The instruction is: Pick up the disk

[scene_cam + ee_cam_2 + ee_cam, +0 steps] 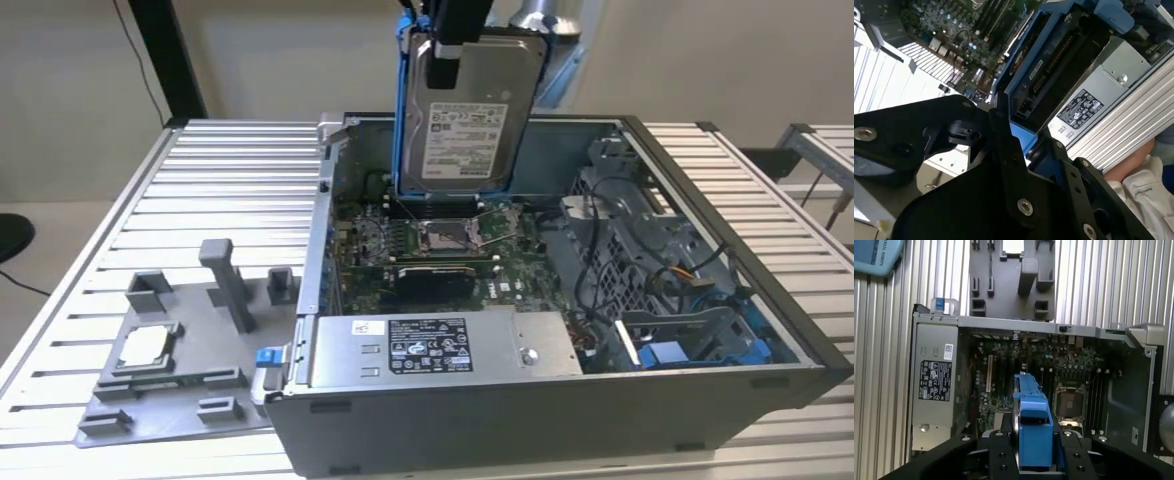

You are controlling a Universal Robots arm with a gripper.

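The disk (467,120) hangs upright in the air above the back of the open computer case (534,410). It is a silver-grey drive with a white label, clipped in a blue frame. My gripper (447,45) is shut on its top edge, its black fingers (445,62) reaching down over the face. In the first wrist view the blue frame (1031,420) stands edge-on between my black fingers (999,450), over the motherboard (1019,365). In the second wrist view the disk (1054,65) runs away from my gripper (1019,137), which clamps its blue end.
A silver power supply box (441,345) with a black label lies at the case's front. Cables and blue drive bays (694,340) fill its right side. A grey fixture plate (174,360) holding a small square chip (144,345) lies on the slatted table (227,180). A person's white sleeve (1149,195) is beside the case.
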